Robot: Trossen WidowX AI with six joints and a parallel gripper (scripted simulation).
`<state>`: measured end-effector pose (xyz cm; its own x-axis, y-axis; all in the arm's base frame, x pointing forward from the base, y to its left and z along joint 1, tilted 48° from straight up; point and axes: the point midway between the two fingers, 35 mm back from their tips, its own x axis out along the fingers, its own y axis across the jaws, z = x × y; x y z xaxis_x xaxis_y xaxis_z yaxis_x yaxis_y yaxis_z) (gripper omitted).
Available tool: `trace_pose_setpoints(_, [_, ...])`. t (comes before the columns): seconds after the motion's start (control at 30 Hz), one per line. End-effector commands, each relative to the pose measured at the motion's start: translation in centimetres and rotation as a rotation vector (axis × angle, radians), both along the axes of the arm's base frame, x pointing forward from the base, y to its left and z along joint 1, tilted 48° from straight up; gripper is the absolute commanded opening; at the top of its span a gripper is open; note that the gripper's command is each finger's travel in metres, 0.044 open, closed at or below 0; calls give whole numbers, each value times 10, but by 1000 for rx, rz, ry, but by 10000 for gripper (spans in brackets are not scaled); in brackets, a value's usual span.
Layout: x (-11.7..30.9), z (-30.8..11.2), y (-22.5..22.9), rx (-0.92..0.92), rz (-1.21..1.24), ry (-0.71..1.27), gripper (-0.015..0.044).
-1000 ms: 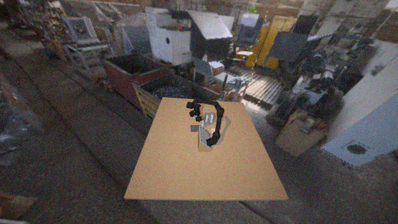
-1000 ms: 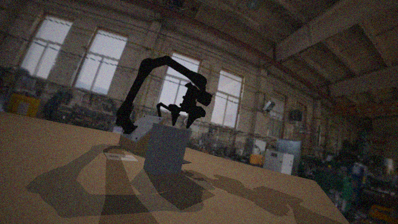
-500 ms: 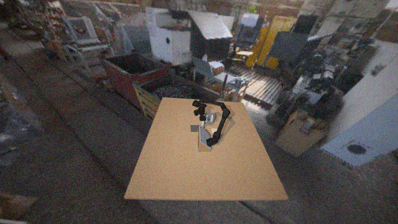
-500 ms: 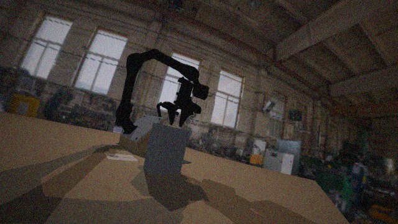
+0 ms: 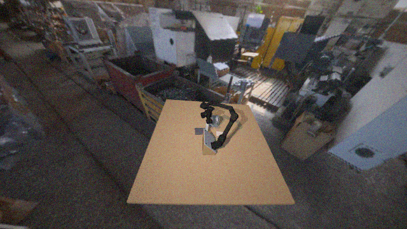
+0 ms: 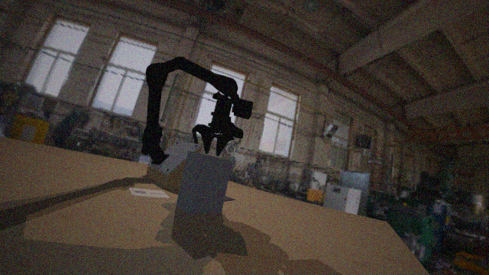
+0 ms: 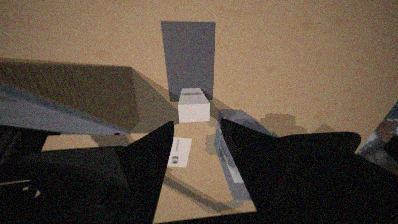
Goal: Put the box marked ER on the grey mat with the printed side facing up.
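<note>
Obs.: gripper [image 5: 208,122] [image 6: 212,153] [image 7: 197,124] part-open, gap approx. mid-range, nothing held. White box [image 5: 206,126] [image 7: 194,111], prob. the ER unit, is ahead of the tips in wrist view, by the near edge of grey mat [image 5: 199,131] [image 6: 230,198] [image 7: 189,57]; whether fully on mat, n/v. Risks: if closed off-centre, one finger could nudge or topple box; a shallow grip could let it slip. Release at mat edge might leave it overhanging or code side wrong way up. Low travel could clip bin [image 5: 216,120] [image 6: 204,183] [image 7: 241,192] or adjacent wedge-shaped stand [image 5: 209,140] [image 6: 177,156] [image 7: 100,95]. Limits: code illegible, dark band only; contact w/ mat unconfirmed. Ext. view: bin wall masks interior, most of mat n/v. Wrist view: fingers cut off at frame edge; bin contents partly hidden, count not verifiable. Top view too small for detail.
</note>
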<state>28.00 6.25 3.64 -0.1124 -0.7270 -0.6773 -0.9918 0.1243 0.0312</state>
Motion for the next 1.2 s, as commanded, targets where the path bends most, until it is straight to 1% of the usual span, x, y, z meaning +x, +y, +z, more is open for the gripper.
trace_pose_setpoints(0.0, [-2, -3, -4, 2, -1, 7, 241])
trace_pose_setpoints(0.87, [-6, -26, -30, 1, -1, 6, 241])
trace_pose_setpoints(1.17, [-5, -25, -27, 4, -4, 3, 181])
